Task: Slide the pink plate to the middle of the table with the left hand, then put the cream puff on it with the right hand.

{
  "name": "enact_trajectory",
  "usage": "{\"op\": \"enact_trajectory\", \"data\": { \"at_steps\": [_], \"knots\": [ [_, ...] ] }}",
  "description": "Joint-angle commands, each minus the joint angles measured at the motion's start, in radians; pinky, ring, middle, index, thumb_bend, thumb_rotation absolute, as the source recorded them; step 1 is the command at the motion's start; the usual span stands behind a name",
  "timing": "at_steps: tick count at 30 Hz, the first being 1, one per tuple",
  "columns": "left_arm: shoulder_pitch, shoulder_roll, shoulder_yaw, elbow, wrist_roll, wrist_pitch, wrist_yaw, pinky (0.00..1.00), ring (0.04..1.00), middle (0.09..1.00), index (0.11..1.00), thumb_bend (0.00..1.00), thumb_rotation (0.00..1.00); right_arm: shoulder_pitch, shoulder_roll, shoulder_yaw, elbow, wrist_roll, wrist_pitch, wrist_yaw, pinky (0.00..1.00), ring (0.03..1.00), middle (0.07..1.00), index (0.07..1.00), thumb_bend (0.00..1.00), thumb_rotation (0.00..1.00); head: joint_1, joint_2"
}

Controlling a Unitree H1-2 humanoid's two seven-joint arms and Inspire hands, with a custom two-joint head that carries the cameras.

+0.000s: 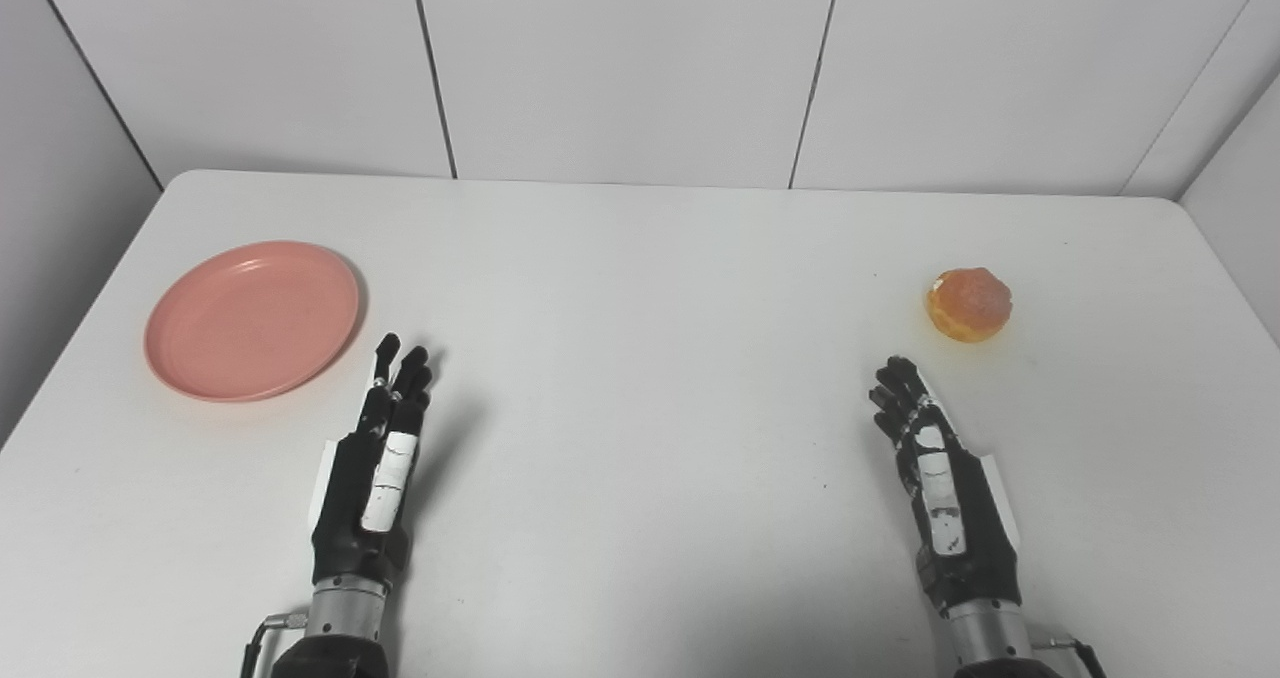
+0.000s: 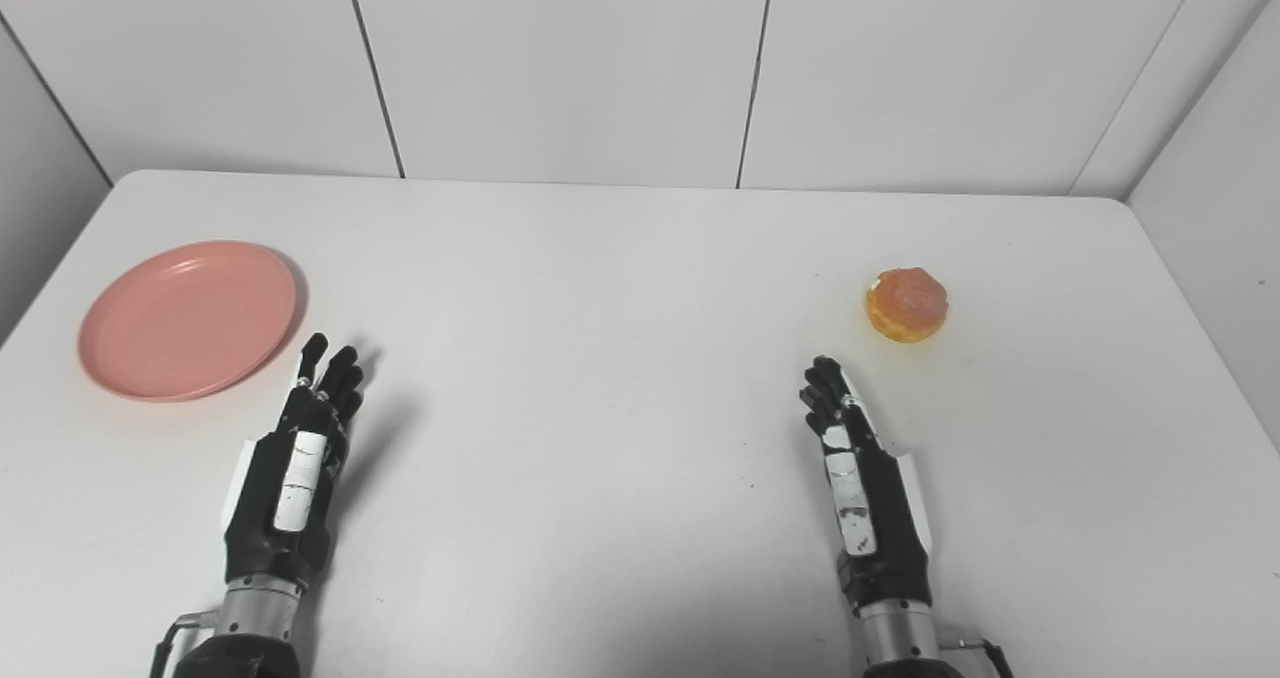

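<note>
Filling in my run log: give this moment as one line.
stage: not begun | round pink plate: table's left side, empty | cream puff: right side | left hand: open | right hand: open

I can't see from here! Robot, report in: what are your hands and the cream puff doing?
Left hand open, beside pink plate, not touching. Right hand open, short of cream puff. Plate at table's left side, puff at right. Nothing between them.

left hand (image 1: 372, 468): empty, fingers extended | right hand (image 1: 940, 478): empty, fingers extended
</note>
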Motion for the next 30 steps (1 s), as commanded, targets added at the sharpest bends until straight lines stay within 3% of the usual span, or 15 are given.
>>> {"op": "enact_trajectory", "data": {
  "at_steps": [1, 25, 30],
  "knots": [
    [-0.004, 0.0, -0.009, 0.02, 0.0, -0.026, -0.014, 1.0, 0.972, 0.961, 0.993, 0.95, 0.81, 0.0, -0.007, 0.003, -0.02, -0.001, -0.042, 0.012, 0.96, 0.924, 0.926, 0.918, 0.93, 0.98, 0.001, -0.001],
    [-0.005, 0.005, -0.008, 0.019, 0.001, -0.023, -0.015, 1.0, 0.967, 0.956, 0.988, 0.96, 0.81, 0.002, -0.005, 0.007, -0.025, 0.003, -0.045, 0.013, 0.94, 0.915, 0.922, 0.912, 0.92, 0.98, -0.002, 0.0],
    [-0.003, 0.0, -0.01, 0.023, 0.004, -0.027, -0.012, 1.0, 0.965, 0.954, 0.988, 0.95, 0.81, 0.004, -0.007, 0.007, -0.023, 0.005, -0.049, 0.015, 0.94, 0.915, 0.923, 0.913, 0.92, 0.98, 0.016, -0.015]
  ]
}}
